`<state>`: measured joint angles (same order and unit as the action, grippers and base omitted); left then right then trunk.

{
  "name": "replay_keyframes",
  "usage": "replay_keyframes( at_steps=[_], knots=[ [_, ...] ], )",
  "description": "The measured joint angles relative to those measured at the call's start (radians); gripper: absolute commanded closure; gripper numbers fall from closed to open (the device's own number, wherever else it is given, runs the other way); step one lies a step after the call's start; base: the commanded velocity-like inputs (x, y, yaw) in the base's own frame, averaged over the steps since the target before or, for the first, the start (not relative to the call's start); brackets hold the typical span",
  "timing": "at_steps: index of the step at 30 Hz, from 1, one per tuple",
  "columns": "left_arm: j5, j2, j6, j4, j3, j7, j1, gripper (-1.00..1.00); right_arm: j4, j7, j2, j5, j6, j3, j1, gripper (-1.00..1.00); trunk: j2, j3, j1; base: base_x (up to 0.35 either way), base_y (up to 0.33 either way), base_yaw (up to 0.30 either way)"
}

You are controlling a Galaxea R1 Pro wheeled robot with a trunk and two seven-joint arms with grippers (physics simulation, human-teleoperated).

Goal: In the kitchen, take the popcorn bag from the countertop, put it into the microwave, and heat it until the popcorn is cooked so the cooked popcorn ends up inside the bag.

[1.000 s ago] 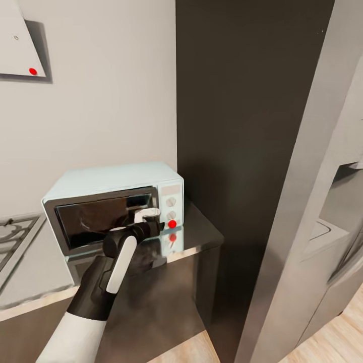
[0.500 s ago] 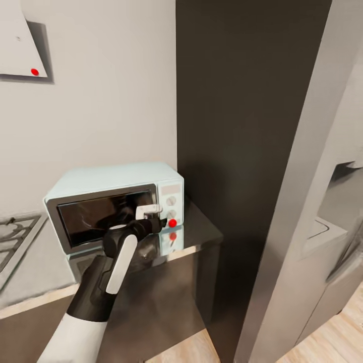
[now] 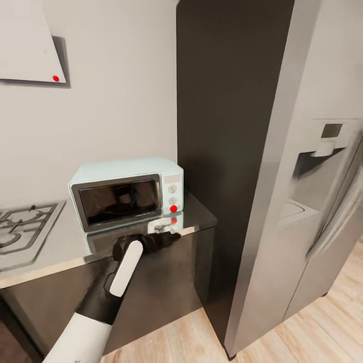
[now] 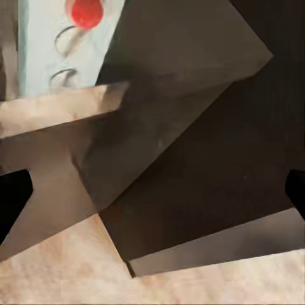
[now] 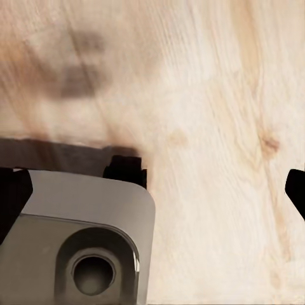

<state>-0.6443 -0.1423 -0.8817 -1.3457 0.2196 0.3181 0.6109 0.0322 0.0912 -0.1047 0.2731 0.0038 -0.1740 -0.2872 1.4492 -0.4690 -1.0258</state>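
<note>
The mint-blue microwave (image 3: 126,194) stands on the shiny grey countertop (image 3: 55,249) with its dark glass door shut. Its knobs and red dot (image 3: 173,208) face me, and the red dot (image 4: 85,11) also appears in the left wrist view. My left gripper (image 3: 162,226) hovers open at the counter's front edge, just in front of the microwave's panel and apart from it. In the left wrist view the left gripper (image 4: 152,194) holds nothing between its wide-apart fingertips. My right gripper (image 5: 152,190) is open over the wood floor. The popcorn bag is out of view.
A tall dark cabinet (image 3: 227,126) rises right of the microwave, with the grey fridge (image 3: 312,201) beyond it. The gas hob (image 3: 20,227) lies left on the counter under the white hood (image 3: 27,45). Pale wood floor (image 3: 322,327) spreads at the lower right. My base (image 5: 76,241) is near the right gripper.
The whole view has pulled back and shifted, so the camera moved. My left gripper has drawn back from the microwave's door edge to the counter's front edge.
</note>
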Motion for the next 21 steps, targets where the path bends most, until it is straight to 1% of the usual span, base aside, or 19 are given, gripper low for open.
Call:
replay_keyframes(
  at_steps=[1,2,3,4,5,6,7,8,9,10,11,13,15,18,20,21],
  knots=[
    [-0.060,0.000,0.003,0.080,0.000,-0.003,-0.001,-1.00,0.000,0.000,0.000,0.000,0.000,0.000,0.000,-1.00,0.000,0.000,0.000,-0.347,0.000,0.000],
    [-0.145,-0.001,0.049,0.225,0.002,-0.010,-0.001,-1.00,0.000,0.000,0.001,0.000,0.000,0.000,0.000,-1.00,0.000,0.000,0.000,-0.347,0.000,0.000],
    [-0.179,-0.003,0.115,0.352,0.015,-0.021,-0.001,-1.00,0.000,0.000,0.001,0.000,0.000,0.000,0.000,-1.00,0.000,0.000,0.000,-0.347,0.000,0.000],
    [-0.199,-0.009,0.203,0.464,0.050,-0.041,-0.001,-1.00,0.000,0.000,0.001,0.000,0.001,0.000,0.000,-1.00,0.000,0.000,0.000,-0.347,0.000,0.000],
    [-0.217,-0.013,0.311,0.606,0.106,-0.074,-0.001,-1.00,0.000,0.000,0.001,0.000,0.001,0.000,0.000,-1.00,0.000,0.000,0.000,-0.346,0.000,0.000],
    [-0.220,-0.015,0.358,0.700,0.130,-0.092,-0.001,-1.00,0.000,0.000,0.001,0.000,0.002,0.000,0.000,-1.00,0.000,0.000,0.000,-0.346,0.000,0.000],
    [-0.227,-0.021,0.434,0.821,0.153,-0.130,-0.001,-1.00,0.000,0.000,0.001,0.000,0.002,0.000,0.000,-1.00,0.000,0.000,0.000,-0.347,0.000,0.000],
    [-0.226,-0.025,0.487,1.018,0.160,-0.170,-0.001,-1.00,0.000,0.000,0.001,0.000,0.002,0.000,0.000,-1.00,0.000,0.000,0.000,-0.347,0.000,0.000],
    [-0.227,-0.027,0.541,1.181,0.164,-0.220,-0.001,-1.00,0.000,0.000,0.001,0.000,0.002,0.000,0.000,-1.00,0.000,0.000,0.000,-0.347,0.000,0.000],
    [-0.230,-0.025,0.592,1.257,0.165,-0.271,-0.001,-1.00,0.000,0.000,0.001,0.000,0.002,0.000,0.000,-1.00,0.000,0.000,0.000,-0.346,0.000,0.000],
    [-0.233,-0.019,0.624,1.298,0.165,-0.301,-0.001,-1.00,0.000,0.000,0.001,0.000,0.002,0.000,0.000,-1.00,0.000,0.000,0.000,-0.346,0.000,0.000],
    [-0.235,-0.005,0.656,1.332,0.167,-0.331,-0.006,-1.00,0.000,0.000,0.001,0.000,0.001,0.000,0.000,-1.00,0.000,0.000,0.000,-0.346,0.000,0.000],
    [-0.228,0.002,0.678,1.342,0.169,-0.332,-0.089,-1.00,0.000,0.000,0.001,0.000,0.000,0.000,0.000,-1.00,0.000,0.000,0.000,-0.346,0.000,0.000],
    [-0.228,0.025,0.719,1.344,0.169,-0.330,-0.192,-1.00,0.000,0.000,0.001,0.000,0.002,0.000,0.000,-1.00,0.000,0.000,0.000,-0.346,0.000,0.000],
    [-0.230,0.039,0.749,1.345,0.168,-0.329,-0.231,-1.00,0.000,0.000,0.001,0.000,0.001,0.000,0.000,-1.00,0.000,0.000,0.000,-0.346,0.000,0.000],
    [-0.230,0.048,0.774,1.345,0.168,-0.328,-0.255,-1.00,0.000,0.000,0.001,0.000,0.000,0.000,0.000,-1.00,0.000,0.000,0.000,-0.346,0.000,0.000]
  ],
)
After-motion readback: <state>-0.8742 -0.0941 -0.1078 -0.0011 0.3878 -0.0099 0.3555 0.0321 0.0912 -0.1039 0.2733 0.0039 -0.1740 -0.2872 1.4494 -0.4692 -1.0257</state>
